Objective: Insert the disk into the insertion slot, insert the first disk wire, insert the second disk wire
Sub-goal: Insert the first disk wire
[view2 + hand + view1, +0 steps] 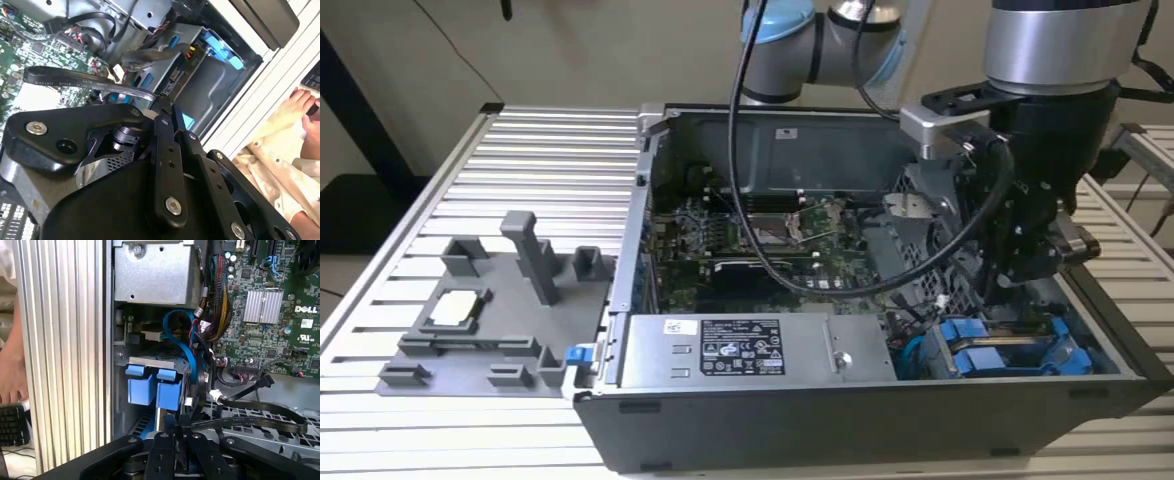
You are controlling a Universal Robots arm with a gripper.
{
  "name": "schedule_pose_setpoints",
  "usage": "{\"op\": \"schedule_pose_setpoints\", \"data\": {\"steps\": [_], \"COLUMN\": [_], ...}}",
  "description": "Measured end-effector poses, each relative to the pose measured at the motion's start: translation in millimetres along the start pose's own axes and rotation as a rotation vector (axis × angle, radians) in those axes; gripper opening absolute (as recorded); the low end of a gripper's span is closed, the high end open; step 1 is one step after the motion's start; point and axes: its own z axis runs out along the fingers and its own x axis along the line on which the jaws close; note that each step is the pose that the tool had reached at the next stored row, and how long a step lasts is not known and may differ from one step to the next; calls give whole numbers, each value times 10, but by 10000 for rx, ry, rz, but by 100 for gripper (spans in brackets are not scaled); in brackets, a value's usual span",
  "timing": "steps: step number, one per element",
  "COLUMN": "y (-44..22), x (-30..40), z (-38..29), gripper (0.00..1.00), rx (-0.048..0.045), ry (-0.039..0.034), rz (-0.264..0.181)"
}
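Note:
In the exterior view my gripper (1017, 285) reaches down into the black computer case (854, 400), just above the grey drive cage at the right. Two blue carrier tabs, one of them the disk (142, 385), sit side by side in the cage's insertion slot (150, 360); I cannot tell which tab is the disk. In the second wrist view the blue carrier (220, 47) lies in the cage (210, 90). A flat black wire (250, 422) runs into my gripper (175, 432), which looks shut on its end. That wire (75, 77) meets the gripper (161, 106) close to the cage's open side.
The green motherboard (270, 305), a bundle of coloured cables (220, 300) and a blue cable loop (182, 335) lie near the cage. A grey fixture plate (494, 310) lies outside the case. A person's hand (300, 105) rests past the ribbed table edge, by a keyboard (12, 425).

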Motion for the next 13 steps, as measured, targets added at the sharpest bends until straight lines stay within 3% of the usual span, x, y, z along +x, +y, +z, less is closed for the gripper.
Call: {"op": "schedule_pose_setpoints", "data": {"steps": [9, 11, 12, 13], "y": [-17, -19, -18, -19], "x": [277, 287, 287, 287], "z": [74, 77, 78, 79], "gripper": [16, 16, 16, 16], "rx": [-90, -96, -98, -90], "ry": [-8, -8, -24, -156], "rz": [-22, -22, -15, 12]}}
